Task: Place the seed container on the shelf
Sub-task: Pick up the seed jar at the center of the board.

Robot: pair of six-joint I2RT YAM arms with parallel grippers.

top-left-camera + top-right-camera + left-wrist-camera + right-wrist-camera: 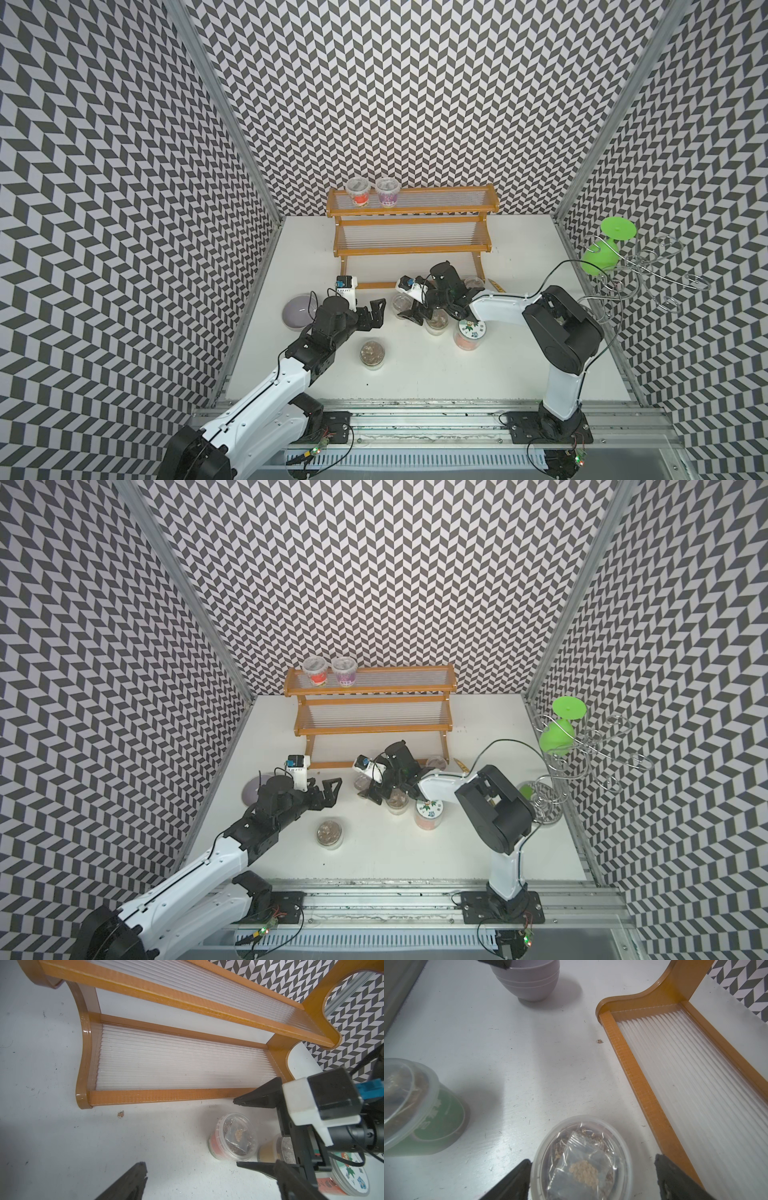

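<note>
My right tool (592, 1160) open wide astride clear lidded seed tub (581, 1147), ungripped | left tool (375, 315) wide, empty | orange-brown wooden shelf (409, 250) at 12 o'clock

The shelf (145, 1097) is glossy wood with ribbed translucent tiers (176, 1064), the seed container (581, 1159) clear plastic.

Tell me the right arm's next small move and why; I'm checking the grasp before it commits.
Probably close the right tool on the seed container. Its open fingers flank the container, which stands on the table beside the shelf; a gap shows at one finger, so nothing is gripped yet.
</note>
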